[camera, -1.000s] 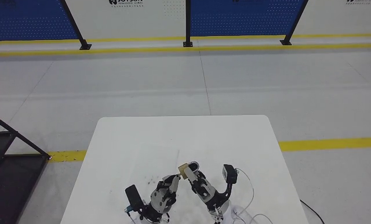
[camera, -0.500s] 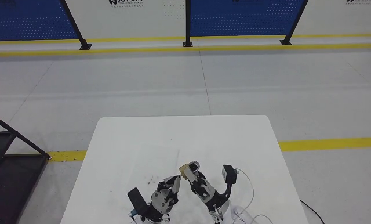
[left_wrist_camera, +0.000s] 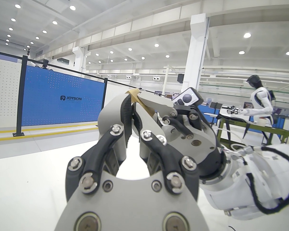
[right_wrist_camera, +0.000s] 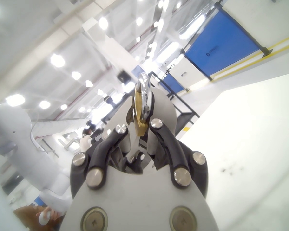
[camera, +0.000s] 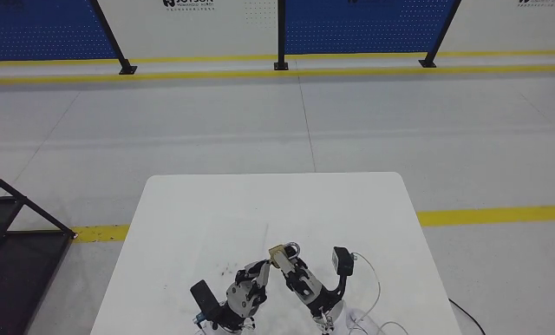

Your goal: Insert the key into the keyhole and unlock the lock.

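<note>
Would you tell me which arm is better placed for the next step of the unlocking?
Left, most likely. The right tool is shut on the lock, so it is occupied. The left tool points at the lock's brass body with its tip close by. The key itself is hidden.

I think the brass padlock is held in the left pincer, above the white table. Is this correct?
No. The brass padlock is held in the right pincer, above the white table; the right wrist view shows it clamped in that arm's own pincer.
</note>
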Tool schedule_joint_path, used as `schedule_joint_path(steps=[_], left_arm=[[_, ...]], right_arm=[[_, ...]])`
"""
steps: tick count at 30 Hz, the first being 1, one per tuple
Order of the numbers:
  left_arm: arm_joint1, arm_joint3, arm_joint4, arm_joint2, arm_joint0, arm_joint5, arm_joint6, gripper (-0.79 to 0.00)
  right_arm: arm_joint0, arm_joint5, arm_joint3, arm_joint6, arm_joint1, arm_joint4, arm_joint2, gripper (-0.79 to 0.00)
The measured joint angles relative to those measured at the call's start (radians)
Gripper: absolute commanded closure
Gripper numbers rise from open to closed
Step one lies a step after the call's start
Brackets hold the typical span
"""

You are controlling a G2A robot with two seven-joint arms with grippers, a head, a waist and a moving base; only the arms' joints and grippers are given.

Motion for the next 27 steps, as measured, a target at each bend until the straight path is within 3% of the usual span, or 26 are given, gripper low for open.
schedule_joint_path(steps=[11, 27], left_arm=[[0.007, 0.01, 0.065, 0.004, -0.01, 0.042, 0.029, 0.0], [0.004, 0.042, 0.143, 0.018, -0.039, 0.224, 0.075, 0.0]], right_arm=[[-0.004, 0.013, -0.003, -0.002, 0.001, 0.008, 0.003, 0.0], [-0.007, 0.034, -0.008, 0.014, 0.004, 0.014, 0.003, 0.0]])
